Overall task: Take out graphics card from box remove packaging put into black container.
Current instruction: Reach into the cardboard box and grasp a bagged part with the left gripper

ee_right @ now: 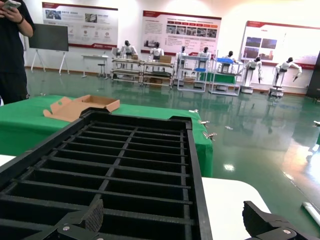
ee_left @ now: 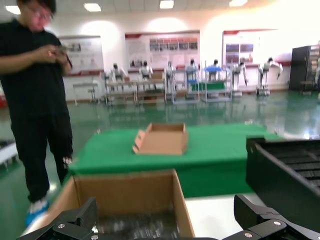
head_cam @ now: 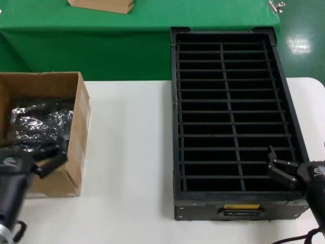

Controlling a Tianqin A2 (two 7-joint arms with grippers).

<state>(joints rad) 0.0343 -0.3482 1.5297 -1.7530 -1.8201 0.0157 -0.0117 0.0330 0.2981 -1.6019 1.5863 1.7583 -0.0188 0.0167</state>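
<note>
The brown cardboard box (head_cam: pixel 76 127) stands open at the table's left, and its far wall (ee_left: pixel 125 192) also shows in the left wrist view. Dark, shiny crinkled bags (head_cam: pixel 38 122) fill it. The graphics card is hidden, and I cannot tell its packaging among these bags. My left gripper (head_cam: pixel 35 152) (ee_left: pixel 167 225) hovers open over the box's near right corner, holding nothing. The black container (head_cam: pixel 175 101) (ee_left: pixel 280 170) (ee_right: pixel 195 165), with its many narrow slots, sits on the right. My right gripper (head_cam: pixel 277 165) (ee_right: pixel 175 225) hangs open and empty over its near right corner.
The white table (head_cam: pixel 132 152) shows between box and crate. Behind it is a green-clothed table (head_cam: pixel 127 46) with a flat cardboard piece (head_cam: pixel 101 5) (ee_left: pixel 160 140) (ee_right: pixel 82 106). A person in black (ee_left: pixel 35 90) stands beyond the box.
</note>
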